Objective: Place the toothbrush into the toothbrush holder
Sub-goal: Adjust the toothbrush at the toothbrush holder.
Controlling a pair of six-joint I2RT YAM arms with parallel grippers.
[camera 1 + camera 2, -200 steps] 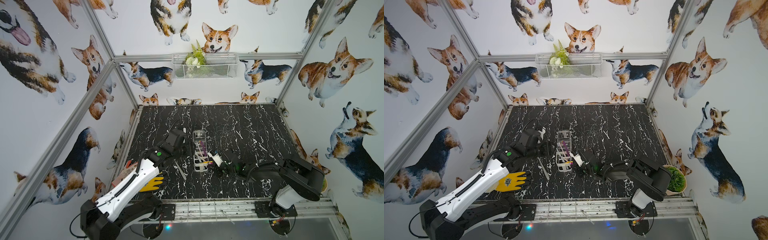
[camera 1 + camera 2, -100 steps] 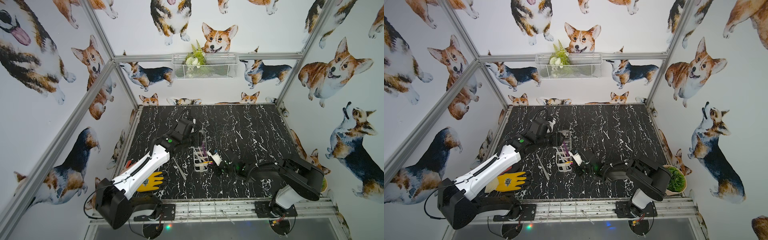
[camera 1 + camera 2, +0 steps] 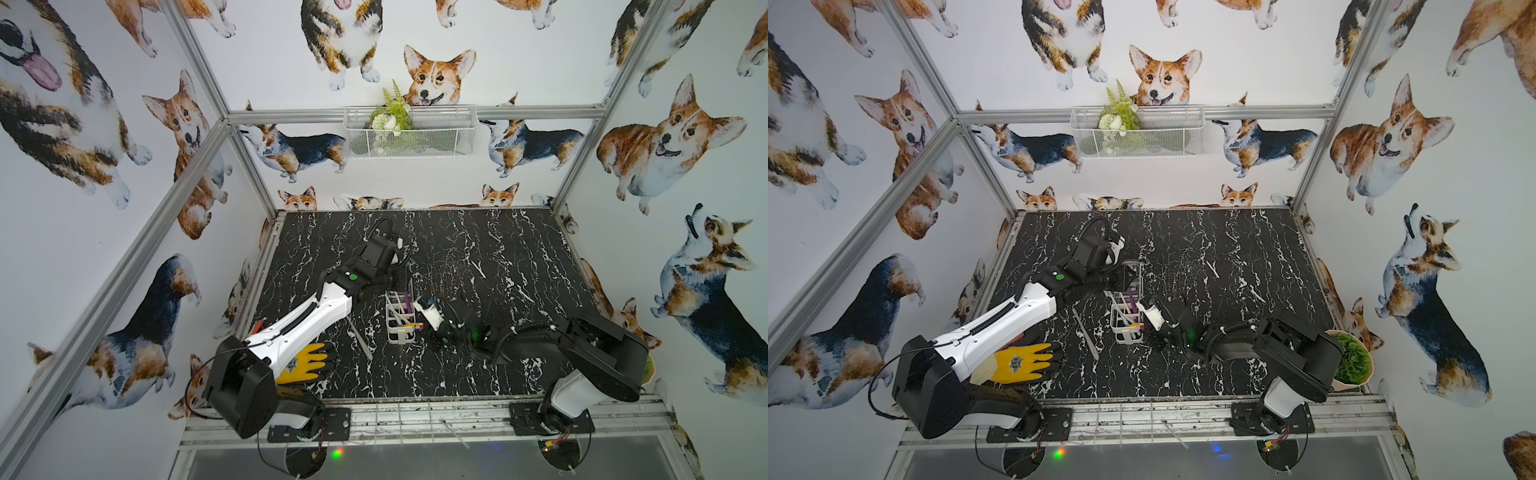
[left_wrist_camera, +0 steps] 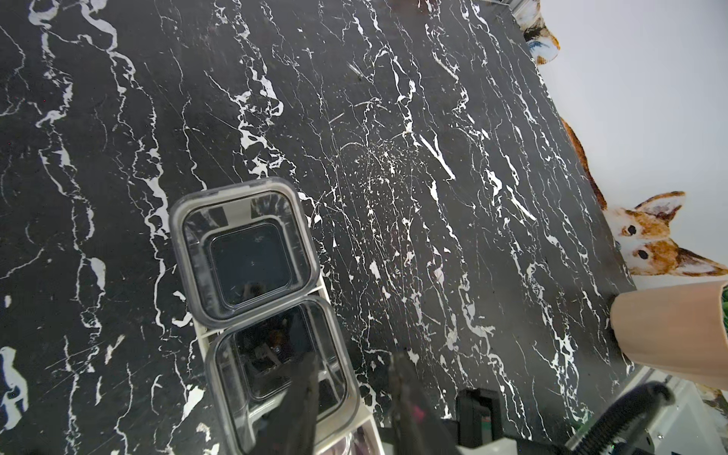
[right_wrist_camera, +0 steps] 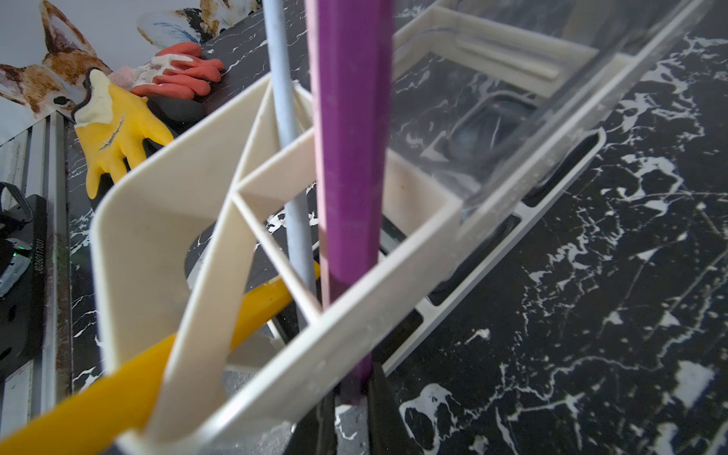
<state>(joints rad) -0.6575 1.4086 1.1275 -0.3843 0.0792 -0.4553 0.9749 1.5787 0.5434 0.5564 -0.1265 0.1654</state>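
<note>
right wrist view is showing the right gripper (image 5: 352, 398) clenching the purple toothbrush (image 5: 350, 157), which is tilting across the rim into a white end cell of the toothbrush holder (image 5: 157, 220). my left gripper (image 4: 354, 366) has swung over to the clear-walled far end and is narrowing astride a cup wall; i cannot tell whether it is pinching yet. i'm judging it is bracing the holder for release.
</note>
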